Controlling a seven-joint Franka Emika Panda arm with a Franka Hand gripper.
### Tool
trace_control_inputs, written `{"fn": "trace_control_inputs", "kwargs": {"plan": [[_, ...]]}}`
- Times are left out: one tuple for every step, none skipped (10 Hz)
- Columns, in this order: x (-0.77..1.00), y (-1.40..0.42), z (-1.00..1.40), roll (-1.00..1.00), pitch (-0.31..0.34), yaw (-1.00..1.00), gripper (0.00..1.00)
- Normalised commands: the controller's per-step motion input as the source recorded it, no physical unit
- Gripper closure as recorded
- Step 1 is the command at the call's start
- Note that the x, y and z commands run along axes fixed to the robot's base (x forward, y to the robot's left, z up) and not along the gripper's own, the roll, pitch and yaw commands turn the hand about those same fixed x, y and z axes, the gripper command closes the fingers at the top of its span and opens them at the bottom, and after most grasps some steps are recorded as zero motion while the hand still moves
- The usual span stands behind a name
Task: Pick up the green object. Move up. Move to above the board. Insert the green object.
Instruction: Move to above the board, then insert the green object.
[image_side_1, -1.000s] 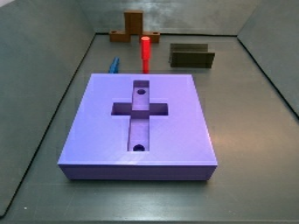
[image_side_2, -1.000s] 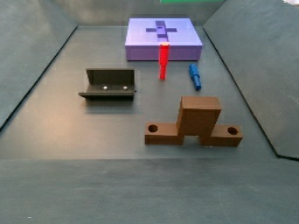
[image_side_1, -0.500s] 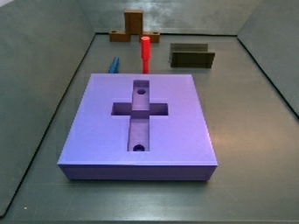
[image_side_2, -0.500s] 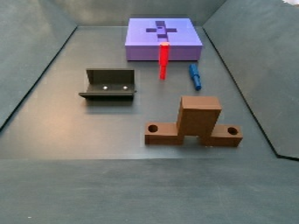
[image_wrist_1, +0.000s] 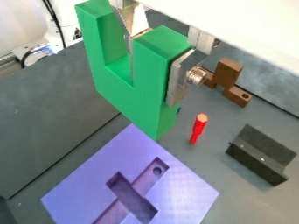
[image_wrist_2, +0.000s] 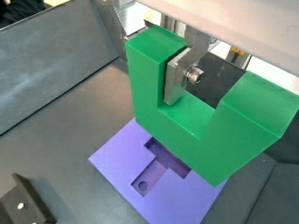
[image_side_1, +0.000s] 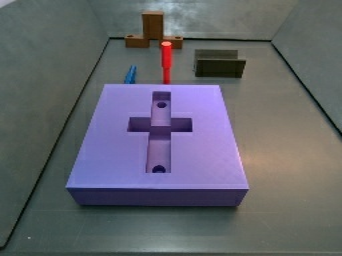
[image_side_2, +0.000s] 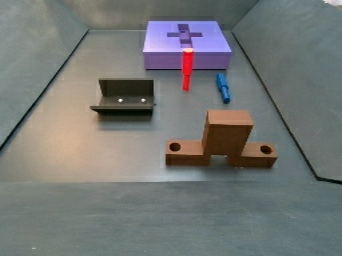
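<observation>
In both wrist views my gripper (image_wrist_1: 158, 54) (image_wrist_2: 152, 63) is shut on the green object (image_wrist_1: 131, 83) (image_wrist_2: 216, 131), a bright green U-shaped block. A silver finger plate (image_wrist_1: 177, 84) (image_wrist_2: 176, 75) presses flat on one of its upright prongs. The block hangs well above the floor. Below it lies the purple-blue board (image_wrist_1: 93, 188) (image_wrist_2: 114, 154) with its cross-shaped recess. Both side views show the board (image_side_1: 201, 130) (image_side_2: 160, 45). Neither the gripper nor the green object appears in them.
A red peg (image_wrist_1: 198, 129) (image_side_1: 166, 60) (image_side_2: 187, 70) stands beside the board, with a blue peg (image_side_1: 131, 74) (image_side_2: 223, 87) lying near it. Farther off stand a brown piece (image_wrist_1: 228, 79) (image_side_1: 151, 30) (image_side_2: 227, 140) and the dark fixture (image_wrist_1: 260, 153) (image_wrist_2: 24, 206) (image_side_1: 219, 64) (image_side_2: 124, 97).
A thin green sliver at the top edge of a side view one second ago is gone. Everything on the floor has stayed in place.
</observation>
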Motion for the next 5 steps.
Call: {"fn": "trace_control_inputs", "kwargs": {"plan": [[0.04, -0.19, 0.05, 0.02, 0.130, 0.01, 1.00], [0.00, 0.00, -0.30, -0.16, -0.076, 0.00, 1.00], [0.00, -0.03, -0.24, -0.18, -0.097, 0.00, 1.00], [0.03, -0.10, -0.26, -0.12, -0.037, 0.00, 1.00], [0.06, -0.15, -0.29, -0.04, -0.009, 0.00, 1.00]]}}
